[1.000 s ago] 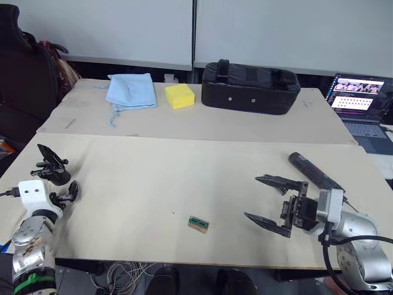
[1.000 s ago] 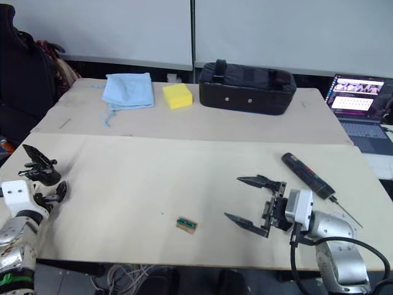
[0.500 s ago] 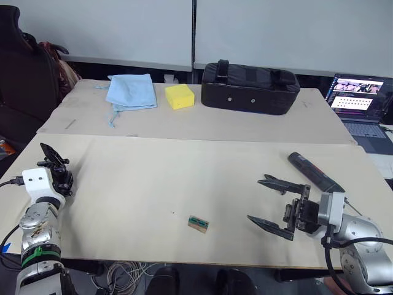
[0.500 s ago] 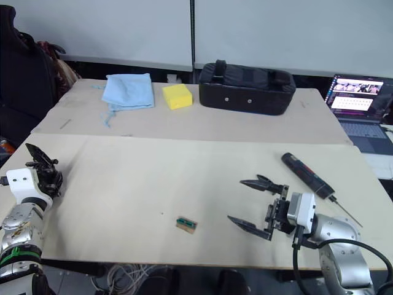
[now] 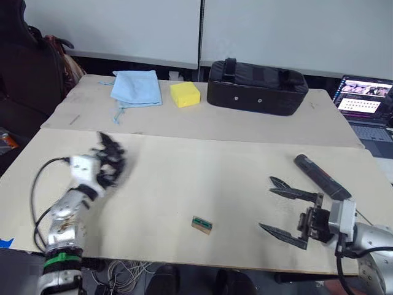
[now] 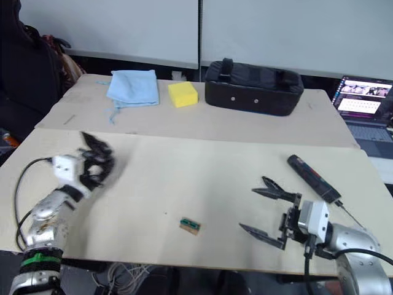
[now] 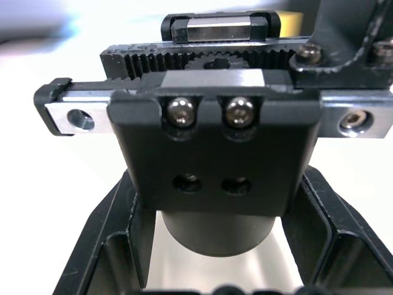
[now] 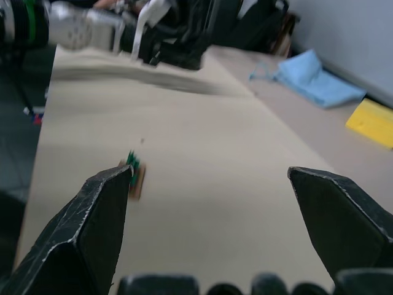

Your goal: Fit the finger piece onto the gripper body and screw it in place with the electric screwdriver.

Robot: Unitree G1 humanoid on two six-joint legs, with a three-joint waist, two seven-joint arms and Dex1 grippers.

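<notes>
My left gripper (image 5: 105,163) hangs over the table's left part, motion-blurred, shut on the gripper body (image 7: 209,147). That body is a black block with two screws, a toothed rail and a round base, seated between my left fingers (image 7: 98,258). The electric screwdriver (image 5: 319,176), long and black, lies flat on the table at the right. Just in front of it, my right gripper (image 5: 266,203) hovers near the front edge, open, with nothing between its fingers (image 8: 104,209). The finger piece lies on the table, partly behind my right gripper's far finger.
A small green-and-brown piece (image 5: 201,225) lies near the front middle of the table. At the back stand a black bag (image 5: 256,87), a yellow sponge (image 5: 185,94) and a blue cloth (image 5: 136,88). A laptop (image 5: 365,101) sits far right, a dark chair (image 5: 24,67) far left.
My left arm has swung from the table's left edge inward over the table, carrying the gripper body. The right gripper has drifted slightly toward the front edge, still open.
</notes>
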